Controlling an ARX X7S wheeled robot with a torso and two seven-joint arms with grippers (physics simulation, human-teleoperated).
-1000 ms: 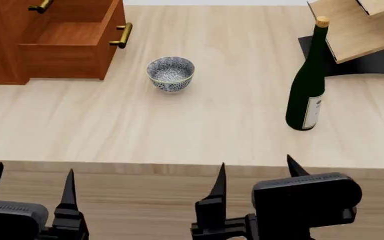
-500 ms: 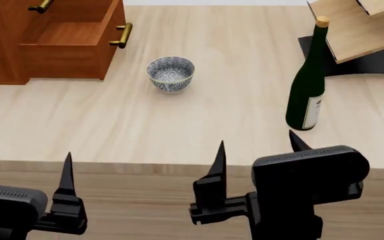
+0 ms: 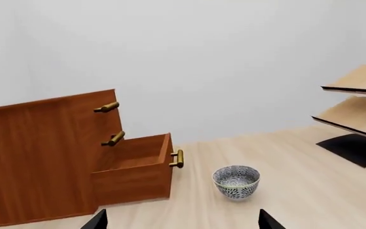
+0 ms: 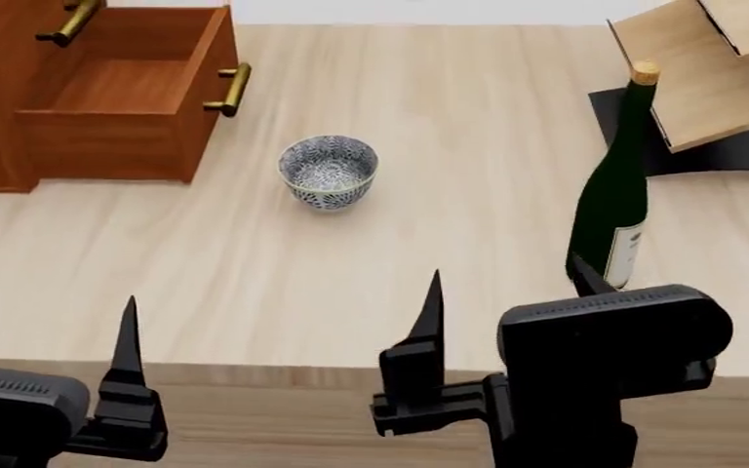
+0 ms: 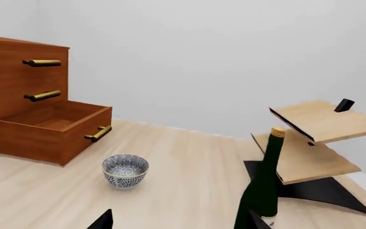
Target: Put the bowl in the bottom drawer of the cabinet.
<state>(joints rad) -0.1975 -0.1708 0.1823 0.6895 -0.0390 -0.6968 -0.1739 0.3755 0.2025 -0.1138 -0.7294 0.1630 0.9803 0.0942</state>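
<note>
The view has crept forward over the desk (image 4: 479,127); the bowl (image 4: 329,172) sits untouched mid-desk, just beside the pulled-out bottom drawer (image 4: 121,93); left gripper (image 4: 47,322) and right gripper (image 4: 505,292), jaws released and empty, have edged past the near edge; approach only.

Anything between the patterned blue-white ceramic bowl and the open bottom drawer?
Nothing: only bare pale wood tabletop separates the bowl from the open reddish-brown drawer, seen in the head view.
</note>
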